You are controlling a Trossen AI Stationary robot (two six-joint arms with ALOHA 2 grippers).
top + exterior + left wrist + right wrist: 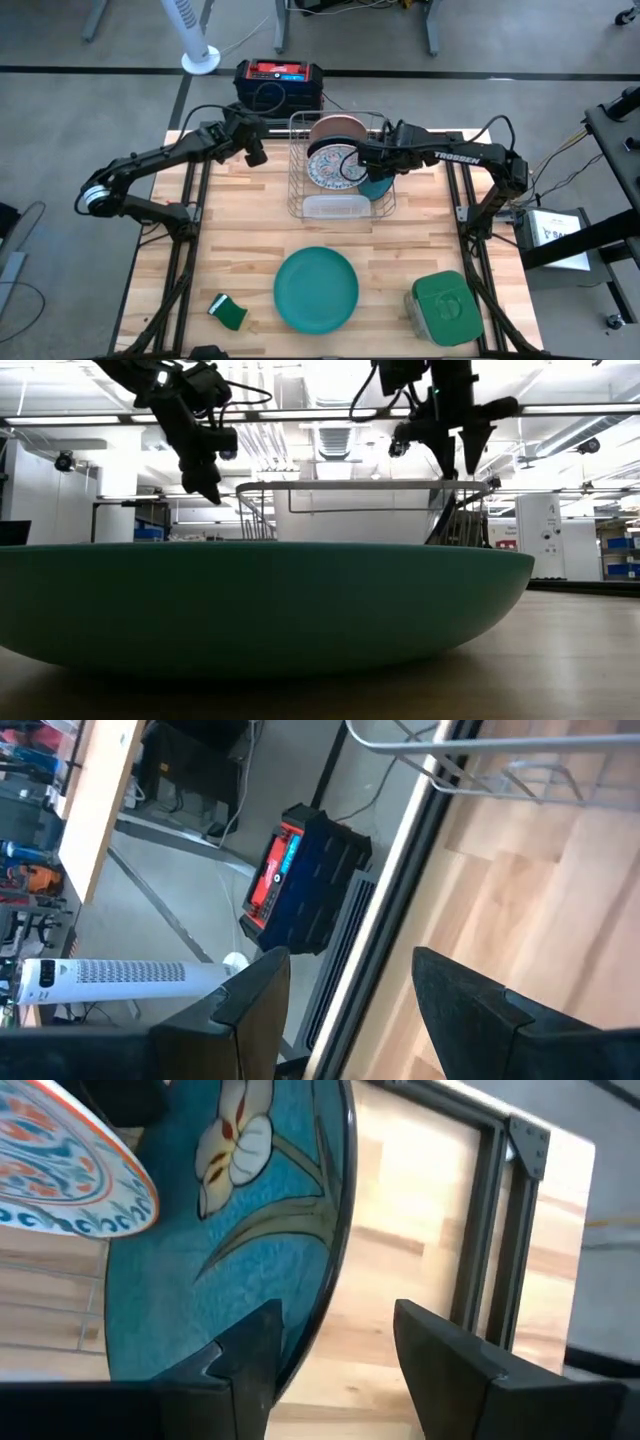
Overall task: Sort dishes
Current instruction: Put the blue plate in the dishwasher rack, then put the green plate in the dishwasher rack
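Observation:
A wire rack [296,190] at the table's far middle holds four plates on edge: salmon-pink [336,127], black, white with blue-red ornament [328,165] [60,1170], and dark teal with a flower [377,186] [230,1250]. The bright teal-green plate [316,290] [260,600] lies flat on the table's near middle. My right gripper [362,165] [335,1345] is open over the rack, with the dark teal plate's rim between its fingers. My left gripper [255,152] [350,990] is open and hangs in the air left of the rack, over the table's far edge. My right gripper stands open astride the dark teal plate's rim [318,1320], which runs close along one finger [255,1350]. Whether that finger touches the rim I cannot tell. The plate stands on edge in the rack.
A square green-lidded container [447,308] sits at the near right and a small green sponge [229,311] at the near left. A clear tray [335,207] lies in the rack's near end. A black-and-red box [279,85] [300,880] stands on the floor beyond the far edge.

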